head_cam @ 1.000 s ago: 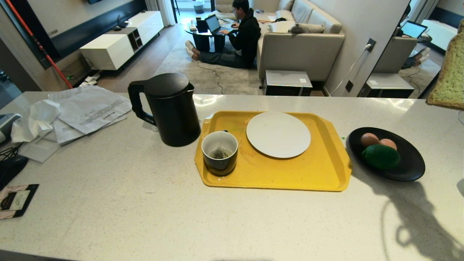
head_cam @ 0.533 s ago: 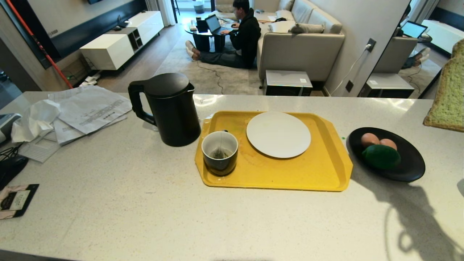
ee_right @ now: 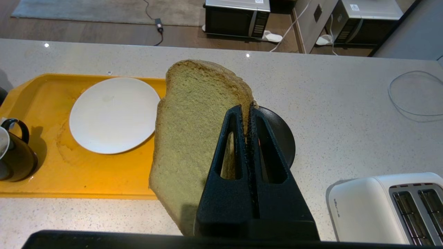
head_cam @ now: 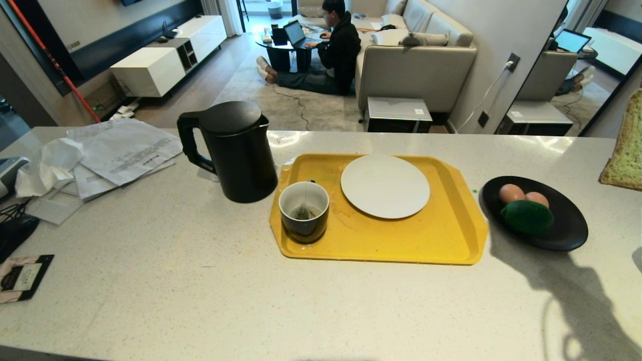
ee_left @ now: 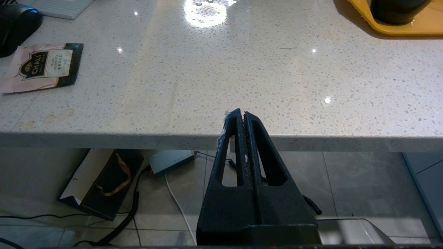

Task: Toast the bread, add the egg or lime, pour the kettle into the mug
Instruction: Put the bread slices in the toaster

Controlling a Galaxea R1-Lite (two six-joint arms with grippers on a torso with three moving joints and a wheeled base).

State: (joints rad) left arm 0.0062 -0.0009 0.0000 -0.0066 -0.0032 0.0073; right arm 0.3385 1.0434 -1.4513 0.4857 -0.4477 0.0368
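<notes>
Right gripper (ee_right: 248,112): jaws pinched tight on one edge of the square slice of pale green bread with a brown crust (ee_right: 193,138), which hangs in the air above the speckled pale stone counter (head_cam: 200,281)
What changed: in the head view the slice (head_cam: 627,145) has slid further off the right-hand edge over the last second, so less of it shows now; nothing else on the counter has moved
What that means: my reading is that the bread is being carried away from the tray towards the white two-slot toaster (ee_right: 387,204), which stands on the counter close by in the right wrist view; the toasting step looks underway but the slice is not in a slot yet
Left gripper (ee_left: 241,116): parked by the counter's near edge, fingers pressed together, holding nothing
Kettle: tall matte black electric kettle (head_cam: 230,150) upright, just left of the yellow plastic tray (head_cam: 441,240)
Mug: short dark glossy mug with a white inside (head_cam: 304,210) on the tray's near left corner, a teabag inside
Plate: round white plate (head_cam: 385,185) on the tray, bare
Lime and eggs: bright green bumpy lime (head_cam: 527,216) lies against two pinkish-brown eggs (head_cam: 511,192) on a round black plate (head_cam: 572,235) right of the tray; untouched
</notes>
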